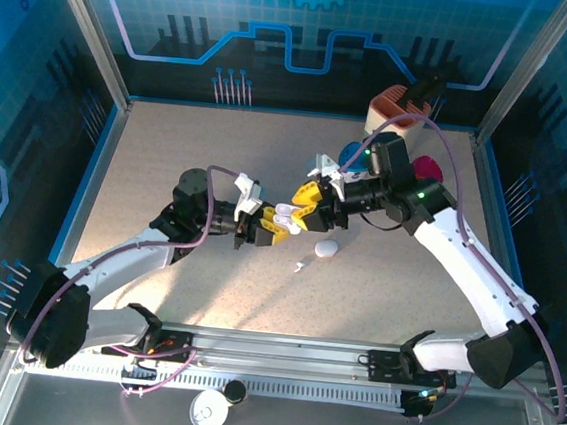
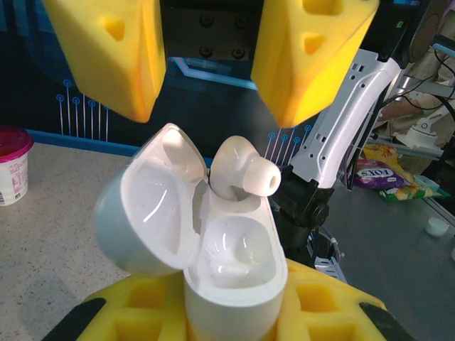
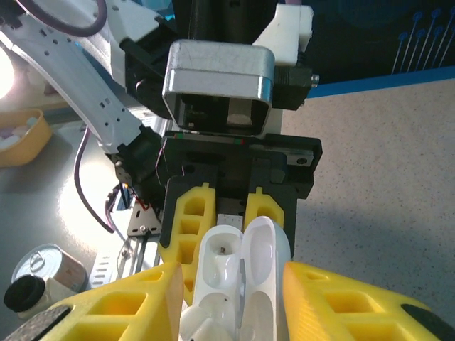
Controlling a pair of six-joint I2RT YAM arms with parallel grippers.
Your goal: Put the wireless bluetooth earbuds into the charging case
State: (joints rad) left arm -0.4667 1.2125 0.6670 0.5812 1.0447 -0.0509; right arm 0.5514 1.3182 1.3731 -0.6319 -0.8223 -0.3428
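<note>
My left gripper is shut on the lower body of a white charging case, which it holds up with the lid swung open to the left. One white earbud sits in the far slot with its tip pointing right, and the near slot holds nothing. My right gripper hovers just above the case, its yellow fingers spread wide and clear of the earbud. In the right wrist view the open case lies between the right gripper's parted fingers.
A shut white pebble-shaped case and a small white earbud lie on the table just in front of the grippers. Round containers stand at the back right, and a pink-lidded tub is on the right.
</note>
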